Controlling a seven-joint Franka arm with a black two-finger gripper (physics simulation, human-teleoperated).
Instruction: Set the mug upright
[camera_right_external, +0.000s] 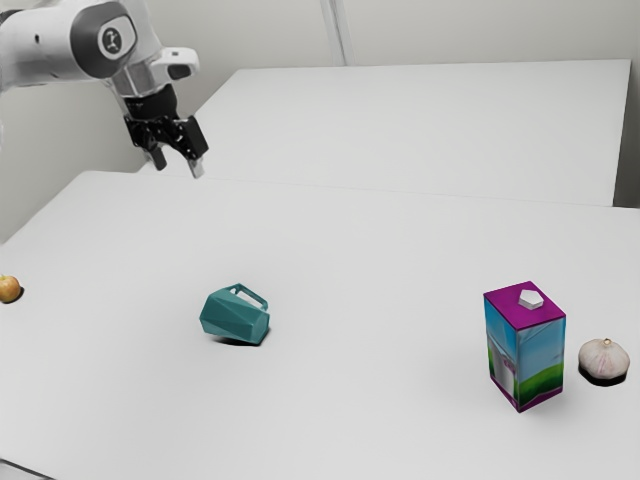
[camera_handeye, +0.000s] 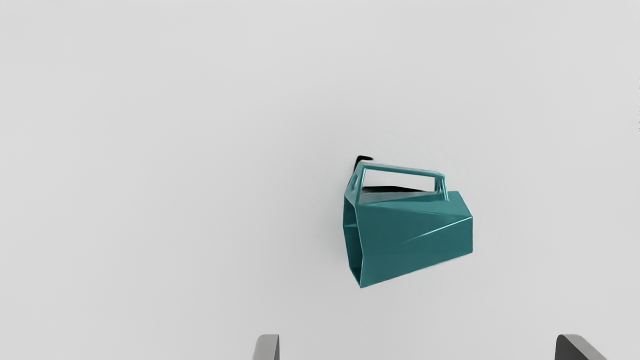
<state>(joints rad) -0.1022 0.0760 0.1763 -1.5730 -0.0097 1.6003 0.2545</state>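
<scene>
At the exterior view's far left, a small golden-brown onion (camera_right_external: 9, 289) sits on the white table (camera_right_external: 380, 420), partly cut off by the picture's edge. Next along, the arm (camera_right_external: 45, 45) comes in from the upper left, and the black gripper (camera_right_external: 178, 166) hangs above the table, pointing down. Its jaws stand wide apart, with only air between them, and it is clear of everything on the table. In the wrist view, the two gray fingers (camera_handeye: 267, 348) are spread wider than the mug's whole length. The teal faceted mug (camera_right_external: 233, 318) lies on its side on the table, lower than the gripper and a bit further to the exterior view's right. The wrist view shows its open mouth (camera_handeye: 353, 242) facing sideways and its squared handle (camera_handeye: 402, 169) jutting out along one side of the body, the most awkward bit to get around. Well apart from the mug, toward the exterior view's right, a tall carton (camera_right_external: 525, 345) stands upright, with a purple top, a white cap (camera_right_external: 531, 299) and blue-and-green sides. Just beside it, at the far right, a whitish garlic bulb (camera_right_external: 604, 358) rests on the table.
</scene>
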